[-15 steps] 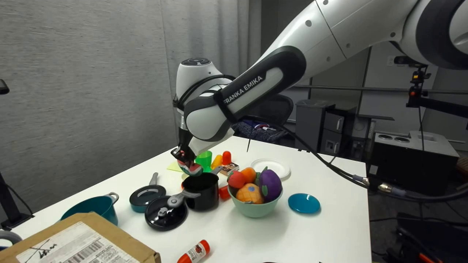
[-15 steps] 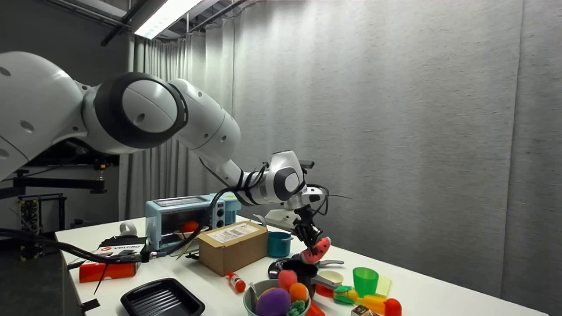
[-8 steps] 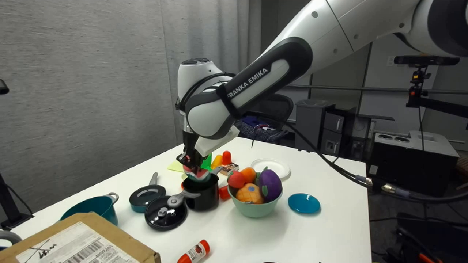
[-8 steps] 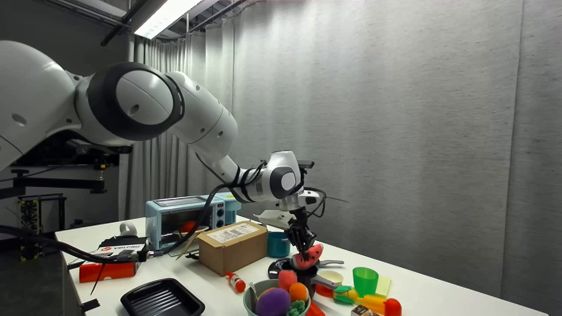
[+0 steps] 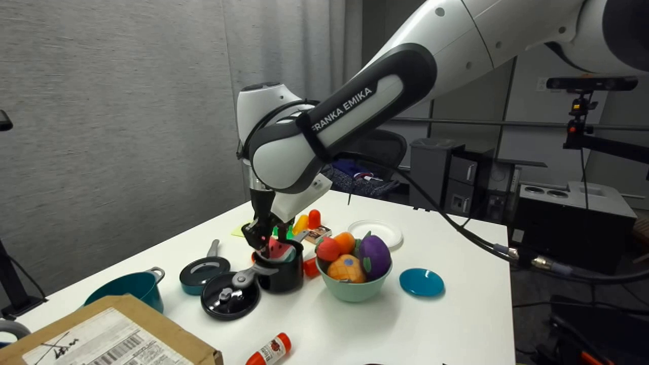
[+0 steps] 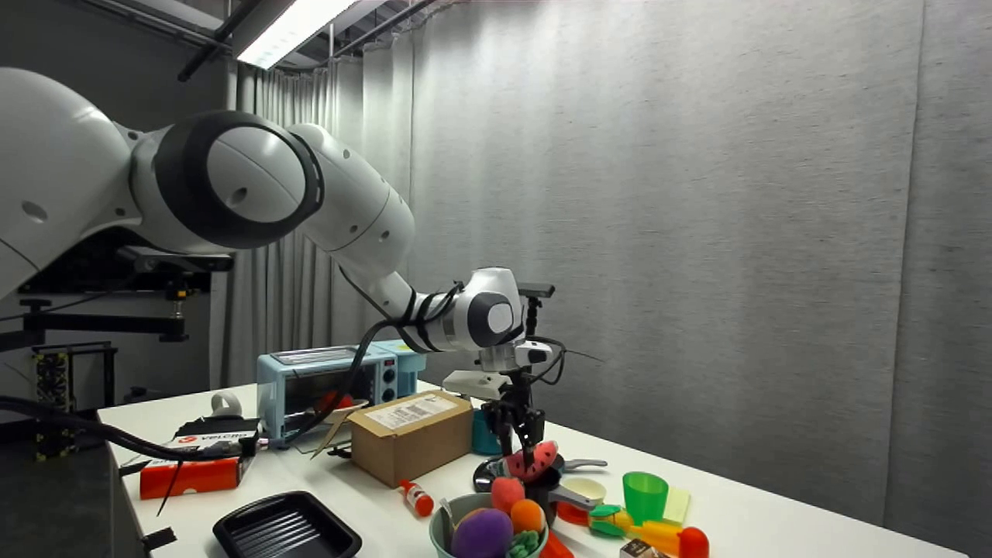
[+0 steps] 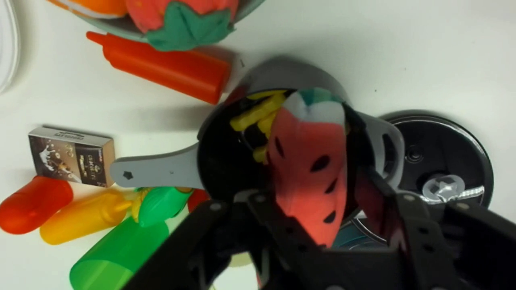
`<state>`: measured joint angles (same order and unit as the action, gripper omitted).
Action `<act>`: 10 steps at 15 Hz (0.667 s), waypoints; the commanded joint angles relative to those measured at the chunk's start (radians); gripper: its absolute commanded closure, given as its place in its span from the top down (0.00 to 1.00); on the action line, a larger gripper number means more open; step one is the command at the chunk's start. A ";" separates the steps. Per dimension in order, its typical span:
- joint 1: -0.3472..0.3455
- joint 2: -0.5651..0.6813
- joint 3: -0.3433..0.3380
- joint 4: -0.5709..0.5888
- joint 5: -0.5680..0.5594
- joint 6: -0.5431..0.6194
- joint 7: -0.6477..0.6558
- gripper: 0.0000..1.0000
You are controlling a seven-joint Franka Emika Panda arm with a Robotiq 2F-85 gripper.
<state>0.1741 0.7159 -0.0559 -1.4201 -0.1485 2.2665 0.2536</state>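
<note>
Nearest in an exterior view, at left, a cardboard box (image 5: 114,334); to its right, a red bottle (image 5: 271,350). Farther in, a black lid (image 5: 238,304) just beside a black pot (image 5: 290,278), with a green bowl (image 5: 353,291) of toy fruit (image 5: 346,268) right of both. Tilted in the pot, jutting above the rim: a watermelon slice (image 7: 308,159), within the spread gripper (image 7: 314,189); contact hard to tell. Farther still, a yellow bottle (image 5: 300,225), and right of that a white plate (image 5: 375,234).
</note>
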 commanded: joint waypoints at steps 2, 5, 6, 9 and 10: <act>-0.003 0.017 0.012 0.053 0.004 -0.072 -0.017 0.94; -0.009 0.034 0.025 0.097 0.019 -0.068 -0.021 1.00; -0.013 0.039 0.030 0.114 0.028 -0.072 -0.021 0.74; -0.043 -0.003 0.039 0.085 0.066 -0.059 -0.035 0.67; -0.048 -0.002 0.036 0.093 0.075 -0.073 -0.033 0.57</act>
<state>0.1651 0.7205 -0.0388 -1.3561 -0.1169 2.2320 0.2535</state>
